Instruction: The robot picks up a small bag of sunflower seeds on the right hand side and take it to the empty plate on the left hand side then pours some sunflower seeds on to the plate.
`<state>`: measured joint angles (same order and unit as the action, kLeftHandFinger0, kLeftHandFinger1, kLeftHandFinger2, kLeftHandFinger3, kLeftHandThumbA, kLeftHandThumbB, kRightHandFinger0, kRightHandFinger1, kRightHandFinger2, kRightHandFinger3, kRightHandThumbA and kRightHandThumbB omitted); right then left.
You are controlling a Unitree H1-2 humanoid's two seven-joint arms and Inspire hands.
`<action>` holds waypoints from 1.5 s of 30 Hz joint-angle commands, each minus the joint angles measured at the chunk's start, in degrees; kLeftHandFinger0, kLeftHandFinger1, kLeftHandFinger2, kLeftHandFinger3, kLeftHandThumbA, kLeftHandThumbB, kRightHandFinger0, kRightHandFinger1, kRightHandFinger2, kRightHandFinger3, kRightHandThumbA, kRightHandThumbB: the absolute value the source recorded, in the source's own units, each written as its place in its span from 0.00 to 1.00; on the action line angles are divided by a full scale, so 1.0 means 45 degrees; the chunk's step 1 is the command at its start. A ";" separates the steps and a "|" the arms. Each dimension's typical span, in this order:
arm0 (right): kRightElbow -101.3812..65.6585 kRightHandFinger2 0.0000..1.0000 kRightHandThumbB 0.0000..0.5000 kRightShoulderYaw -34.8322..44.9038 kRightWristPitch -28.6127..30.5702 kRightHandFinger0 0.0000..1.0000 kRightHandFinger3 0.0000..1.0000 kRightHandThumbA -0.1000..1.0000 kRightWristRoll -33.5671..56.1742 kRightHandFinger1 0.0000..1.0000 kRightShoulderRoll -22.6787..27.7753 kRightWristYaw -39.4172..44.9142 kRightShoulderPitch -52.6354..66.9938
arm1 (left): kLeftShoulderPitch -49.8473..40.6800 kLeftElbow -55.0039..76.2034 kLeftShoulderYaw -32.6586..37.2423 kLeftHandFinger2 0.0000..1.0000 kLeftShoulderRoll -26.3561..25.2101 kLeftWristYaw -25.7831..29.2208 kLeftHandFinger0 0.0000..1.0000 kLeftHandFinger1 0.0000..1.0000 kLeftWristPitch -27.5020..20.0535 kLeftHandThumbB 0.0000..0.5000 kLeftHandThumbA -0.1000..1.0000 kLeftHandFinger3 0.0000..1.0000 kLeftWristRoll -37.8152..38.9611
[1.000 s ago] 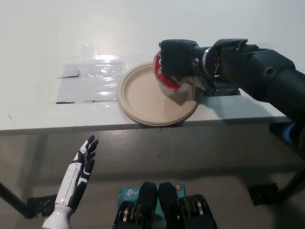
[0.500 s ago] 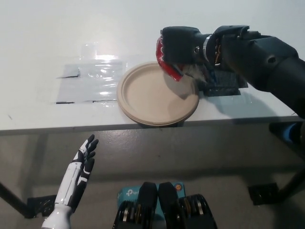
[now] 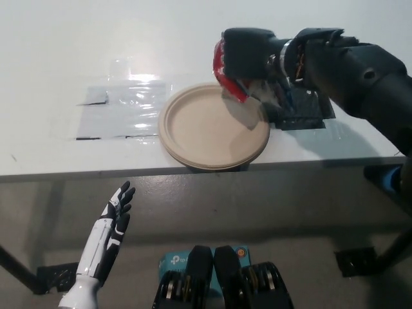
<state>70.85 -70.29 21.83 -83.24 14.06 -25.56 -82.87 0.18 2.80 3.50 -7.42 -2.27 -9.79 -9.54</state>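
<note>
The black right hand [image 3: 248,55] is closed around the red seed bag [image 3: 225,76] and holds it above the far right edge of the plate [image 3: 209,129]. The plate lies on the white table [image 3: 58,38], near its front edge. The white left hand [image 3: 109,228] is held in front of the table, fingers straight and apart, holding nothing.

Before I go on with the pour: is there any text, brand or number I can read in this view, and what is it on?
"tp-l": partial white lettering on the teal box at the bottom edge; the rest is hidden.
Red bag in the right hand, above the plate: no print can be made out, too blurred.
Clear plastic sheet on the table: no text visible.
</note>
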 commanded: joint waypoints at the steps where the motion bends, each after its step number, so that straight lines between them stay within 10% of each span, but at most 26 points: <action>1: 0.0565 0.00 0.84 0.1131 -0.1365 0.00 0.41 0.00 0.1076 0.00 0.0443 -0.1772 -0.0172 | -0.0162 0.0473 0.0056 1.00 -0.0058 -0.0010 1.00 1.00 -0.0287 0.16 1.00 1.00 -0.0103; 11: 0.1196 0.09 0.71 0.3231 -0.2100 0.00 0.15 0.00 0.2164 0.00 0.0940 -0.3114 0.0982 | -0.0578 0.0262 -0.0374 1.00 0.0030 0.0322 1.00 1.00 -0.0631 0.16 1.00 1.00 0.0092; 19: 0.1449 0.35 0.70 0.3572 -0.2331 0.00 0.16 0.00 0.2335 0.00 0.1552 -0.3594 0.1429 | -0.0941 -0.0013 -0.0554 1.00 0.0125 0.0509 1.00 1.00 -0.1111 0.12 1.00 1.00 -0.0085; 37: 0.1898 0.37 0.59 0.2185 -0.2363 0.00 0.05 0.00 0.1829 0.00 0.1746 -0.3356 0.0934 | -0.1230 -0.0329 -0.0910 1.00 0.0356 0.0414 1.00 1.00 -0.1575 0.15 1.00 1.00 0.0021; 44: 0.2134 0.42 0.53 0.2350 -0.2911 0.00 0.12 0.03 0.2214 0.02 0.1276 -0.2718 0.1225 | -0.1316 -0.0286 -0.0901 1.00 0.0372 0.0450 1.00 1.00 -0.1586 0.16 1.00 1.00 -0.0152; 45: 0.2228 0.65 0.56 0.2785 -0.2849 0.09 0.44 0.08 0.2720 0.26 0.1080 -0.1697 0.1275 | -0.1299 -0.0308 -0.0889 1.00 0.0380 0.0455 1.00 1.00 -0.1566 0.15 1.00 1.00 -0.0186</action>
<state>80.33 -60.54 11.63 -75.59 19.80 -38.50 -73.93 -5.15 0.91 -0.23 -5.85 -2.01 -14.53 -9.76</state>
